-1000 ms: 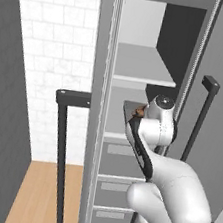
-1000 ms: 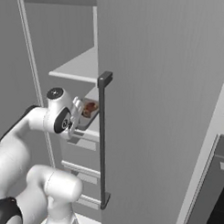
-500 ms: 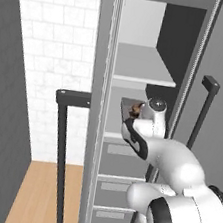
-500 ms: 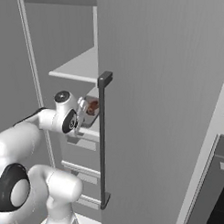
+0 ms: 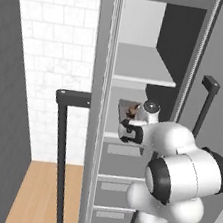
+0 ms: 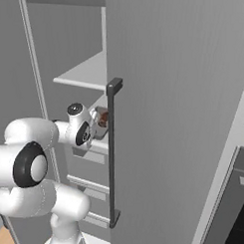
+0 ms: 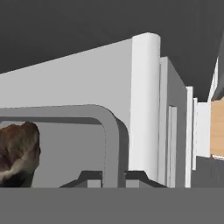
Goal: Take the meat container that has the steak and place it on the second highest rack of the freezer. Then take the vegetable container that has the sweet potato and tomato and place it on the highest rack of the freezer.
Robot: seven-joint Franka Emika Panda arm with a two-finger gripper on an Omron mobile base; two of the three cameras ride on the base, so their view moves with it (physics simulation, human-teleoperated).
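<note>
My gripper (image 7: 114,178) is shut on the rim of the grey meat container (image 7: 109,131), and the dark brown steak (image 7: 16,154) lies inside it. In the left base view the container (image 5: 123,111) with the steak (image 5: 132,108) hangs tilted inside the open freezer (image 5: 106,42), just above the second highest rack (image 5: 111,135) and below the highest rack (image 5: 140,70). The right base view has the gripper (image 6: 95,129) holding the container (image 6: 100,127) and steak (image 6: 102,117) behind the door edge. The vegetable container is out of view.
Both freezer doors stand open, with long dark bar handles at left (image 5: 61,151) and right (image 5: 206,100). One handle (image 6: 112,153) rises close beside the hand. Grey drawers (image 5: 115,187) sit under the racks. A white tiled wall (image 5: 57,50) stands at left, and the black oven (image 6: 230,212) at right.
The hand has carried the container a little deeper into the freezer, and the arm's elbow has swung up and forward behind it. The grip has not changed.
</note>
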